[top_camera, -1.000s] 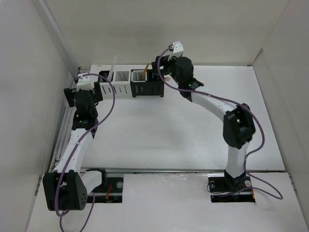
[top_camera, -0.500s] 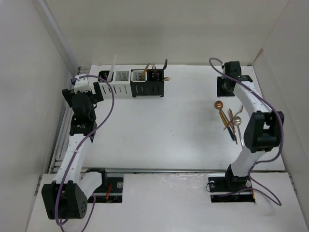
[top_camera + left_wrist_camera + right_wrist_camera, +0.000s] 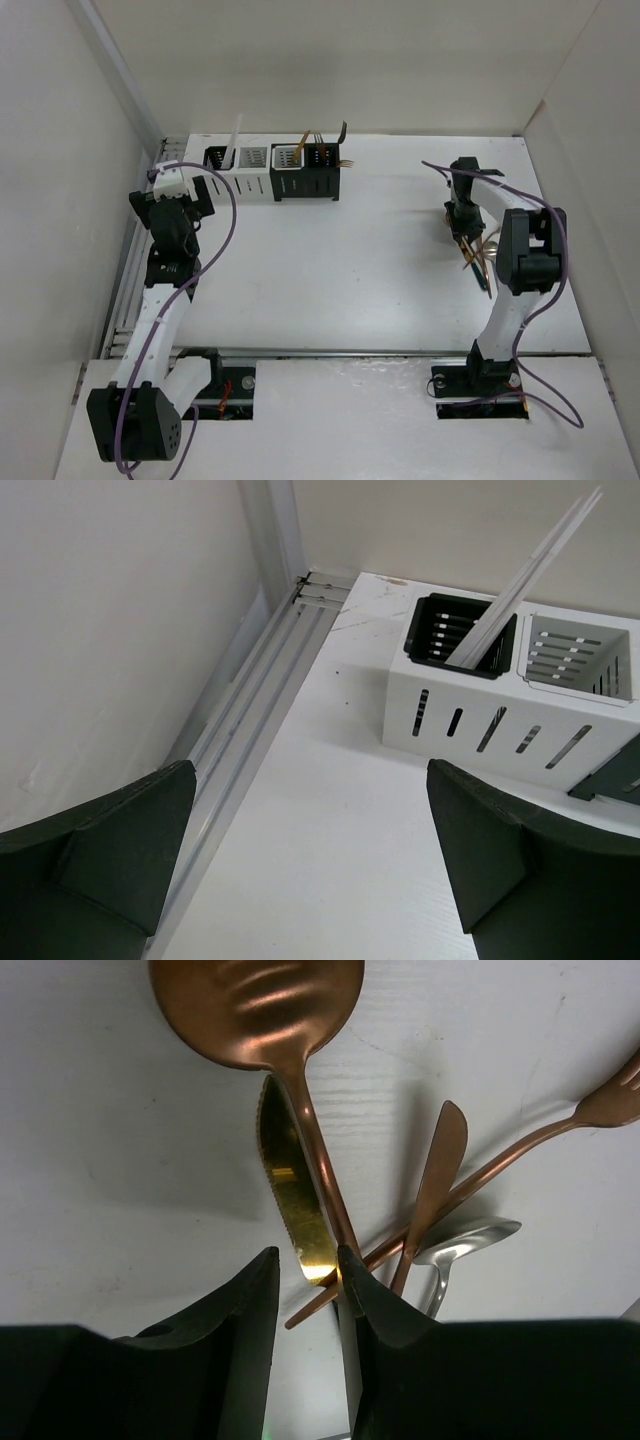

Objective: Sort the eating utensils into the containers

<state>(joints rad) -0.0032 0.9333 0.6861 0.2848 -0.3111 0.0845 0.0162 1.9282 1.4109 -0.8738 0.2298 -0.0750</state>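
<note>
**At three o'clock on the worktop: right gripper astride knife and spoon**

At three o'clock on the worktop lies the loose heap of utensils, and I have the right gripper low over it. Its jaws are drawn in to a narrow gap. The handle end of the gold knife's blade sits between them, and the copper spoon runs its handle under the right-hand finger, its bowl at twelve o'clock in the wrist view. I see daylight beside the knife, so I judge nothing is clamped yet.

A fork and a silver spoon cross the pile at four o'clock.

These pieces look thin, stiff, light and slick, and they lie flat. I would pinch across a handle's narrow width, near mid-length, so it does not swing. Two shafts in one bite could slip or drag a neighbour.

The caddies stand at eleven o'clock, with white sticks leaning in one. The left gripper hangs beside them, wide open and empty.
</note>
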